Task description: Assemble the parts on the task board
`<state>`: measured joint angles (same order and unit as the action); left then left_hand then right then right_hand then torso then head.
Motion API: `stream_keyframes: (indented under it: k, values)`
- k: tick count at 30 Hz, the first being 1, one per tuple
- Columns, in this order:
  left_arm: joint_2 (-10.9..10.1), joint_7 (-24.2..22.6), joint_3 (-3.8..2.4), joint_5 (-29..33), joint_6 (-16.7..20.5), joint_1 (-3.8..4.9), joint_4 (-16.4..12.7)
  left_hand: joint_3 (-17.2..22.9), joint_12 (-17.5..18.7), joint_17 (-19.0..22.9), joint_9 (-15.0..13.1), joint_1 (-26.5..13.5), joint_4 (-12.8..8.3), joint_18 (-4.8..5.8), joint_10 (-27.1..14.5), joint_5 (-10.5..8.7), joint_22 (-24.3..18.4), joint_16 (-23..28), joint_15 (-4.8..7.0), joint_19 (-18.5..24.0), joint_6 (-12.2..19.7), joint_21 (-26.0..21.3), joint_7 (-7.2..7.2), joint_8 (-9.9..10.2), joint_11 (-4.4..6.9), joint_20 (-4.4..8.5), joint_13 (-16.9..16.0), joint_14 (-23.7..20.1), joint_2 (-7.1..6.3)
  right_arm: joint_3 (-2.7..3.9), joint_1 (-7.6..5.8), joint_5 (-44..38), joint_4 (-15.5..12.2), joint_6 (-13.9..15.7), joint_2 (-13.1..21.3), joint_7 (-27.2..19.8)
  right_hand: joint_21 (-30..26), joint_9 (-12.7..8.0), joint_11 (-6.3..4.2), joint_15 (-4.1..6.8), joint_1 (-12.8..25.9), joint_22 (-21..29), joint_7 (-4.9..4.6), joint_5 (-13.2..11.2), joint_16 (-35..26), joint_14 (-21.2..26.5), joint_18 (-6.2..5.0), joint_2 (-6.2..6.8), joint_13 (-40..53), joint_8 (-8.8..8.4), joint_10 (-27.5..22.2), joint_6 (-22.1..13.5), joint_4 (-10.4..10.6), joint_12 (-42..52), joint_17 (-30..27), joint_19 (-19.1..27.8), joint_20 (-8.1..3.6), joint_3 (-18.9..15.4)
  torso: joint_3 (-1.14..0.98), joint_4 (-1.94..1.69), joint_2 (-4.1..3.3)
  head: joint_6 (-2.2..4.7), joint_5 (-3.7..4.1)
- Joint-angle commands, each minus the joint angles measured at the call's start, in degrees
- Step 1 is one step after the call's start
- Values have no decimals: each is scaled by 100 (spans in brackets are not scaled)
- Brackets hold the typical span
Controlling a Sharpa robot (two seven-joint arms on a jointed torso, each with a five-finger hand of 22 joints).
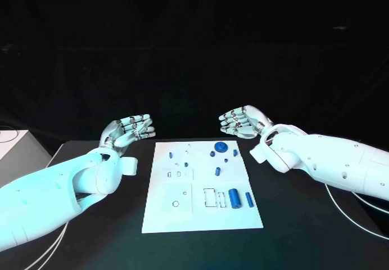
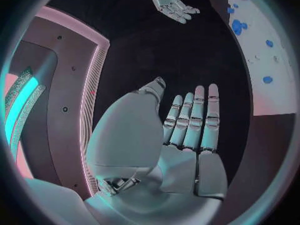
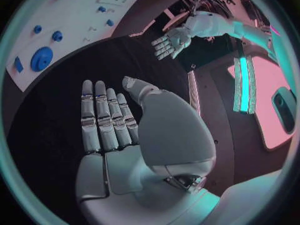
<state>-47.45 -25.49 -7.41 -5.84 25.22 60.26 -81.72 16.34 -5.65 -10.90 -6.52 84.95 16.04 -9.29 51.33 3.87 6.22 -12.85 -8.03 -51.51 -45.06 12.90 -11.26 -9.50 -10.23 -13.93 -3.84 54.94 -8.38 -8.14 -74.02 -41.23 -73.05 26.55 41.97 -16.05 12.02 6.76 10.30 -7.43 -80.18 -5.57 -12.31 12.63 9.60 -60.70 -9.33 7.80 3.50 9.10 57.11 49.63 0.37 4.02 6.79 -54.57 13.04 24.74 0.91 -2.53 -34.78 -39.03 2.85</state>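
The white task board (image 1: 203,214) lies in the middle of the black table. Small blue parts are scattered over it: a round disc (image 1: 220,147) near the far edge, a thick cylinder (image 1: 233,197) and a thin pin (image 1: 249,199) at its right side. My left hand (image 1: 130,130) hovers off the board's far left corner, fingers partly curled, holding nothing. My right hand (image 1: 243,122) hangs beyond the far right corner, also empty. The left wrist view shows my left hand (image 2: 187,130) partly curled, with the board (image 2: 275,85) beside it. The right wrist view shows my right hand (image 3: 109,120) partly curled, and the disc (image 3: 42,58).
A white box (image 1: 12,149) stands at the table's left edge. Thin cables (image 1: 350,211) run over the table at the right, under my right arm. Bare black table lies on both sides of the board and in front of it.
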Motion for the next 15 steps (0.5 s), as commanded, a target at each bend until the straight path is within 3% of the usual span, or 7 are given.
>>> stream_keyframes:
  k: [1, 6, 9, 10, 12, 13, 15]
  values:
    - [-82, 46, -37, -217, -279, 6, -223, 342, -43, -1026, -150, -35, -23, -107, 1232, -46, 406, -1192, 434, -1255, -851, 913, -3, -270, 258, 466, -40, 1485, -61, 5, -72, -1560, 43, -152, -16, 392, 750, 57, -249, 389, 25, -363, 62, 48, 377, -1208, -85, 192, 18, 125, 866, 711, -72, -27, 266, -936, -412, 121, 12, -99, -124, 42, 67]
    - [-268, 114, -96, -229, -298, 4, -605, 604, 164, -2157, -195, -137, -53, -96, 1444, -52, 993, -2665, 509, -1196, -906, 1820, 25, -253, 313, 581, -37, 1229, -185, 7, -200, -2471, 53, -320, -35, 835, 1836, 102, -553, 763, 103, -1042, 301, 300, 1077, -2340, -103, 272, 91, 163, 1632, 1048, -82, 15, 807, -1526, -769, 59, 42, -202, -259, 111, 180]
    - [-363, 149, -132, -227, -311, 3, -805, 699, 166, -2402, -223, -171, -65, -94, 1527, -50, 1243, -3085, 535, -1112, -923, 2190, 49, -257, 325, 599, -50, 1159, -220, 9, -262, -2947, 68, -443, -56, 1126, 2261, 138, -603, 832, 213, -1343, 328, 271, 1690, -2531, -99, 375, 104, 111, 1696, 1077, -9, -41, 1241, -1678, -838, 179, 63, -257, -320, 113, 226]
    - [-401, 166, -150, -227, -317, 3, -888, 723, 165, -2456, -232, -185, -67, -96, 1549, -51, 1316, -3192, 538, -1079, -926, 2296, 49, -259, 333, 604, -55, 1141, -234, 9, -287, -3160, 82, -520, -69, 1274, 2539, 188, -611, 843, 266, -1576, 344, 253, 2319, -2404, -93, 497, 116, 74, 1701, 1089, 45, -44, 1674, -1680, -857, 346, 72, -285, -344, 121, 245]
    - [-449, 185, -171, -227, -321, 2, -988, 773, 154, -2551, -251, -198, -84, -101, 1605, -52, 1459, -3396, 548, -1027, -932, 2507, 58, -264, 344, 612, -69, 1128, -262, 10, -310, -3425, 105, -652, -90, 1480, 3708, 220, -596, 831, 307, -2989, 325, 255, 2849, -2494, 85, 538, 106, 24, 1609, 1036, 99, -48, 1998, -2100, -864, 460, 86, -331, -386, 136, 286]
    - [-470, 195, -179, -229, -322, 1, -1030, 802, 155, -2605, -264, -212, -90, -101, 1622, -52, 1551, -3521, 554, -1003, -936, 2646, 62, -268, 350, 617, -75, 1121, -279, 10, -317, -3544, 118, -726, -102, 1582, 4411, 252, -580, 797, 344, -3833, 318, 216, 3380, -2449, 190, 641, 92, -20, 1507, 977, 133, 0, 2312, -2334, -859, 541, 90, -349, -401, 145, 304]
    - [-508, 223, -195, -248, -334, -1, -1102, 886, 158, -2638, -294, -244, -95, -103, 1643, -52, 1879, -3607, 557, -1093, -929, 3169, 69, -275, 356, 633, -86, 952, -312, 10, -328, -3772, 145, -851, -129, 1761, 5034, 284, -526, 778, 406, -4637, 298, 175, 4173, -2505, 321, 708, 41, -44, 1206, 940, 188, -59, 3067, -2513, -811, 577, 98, -384, -429, 157, 335]
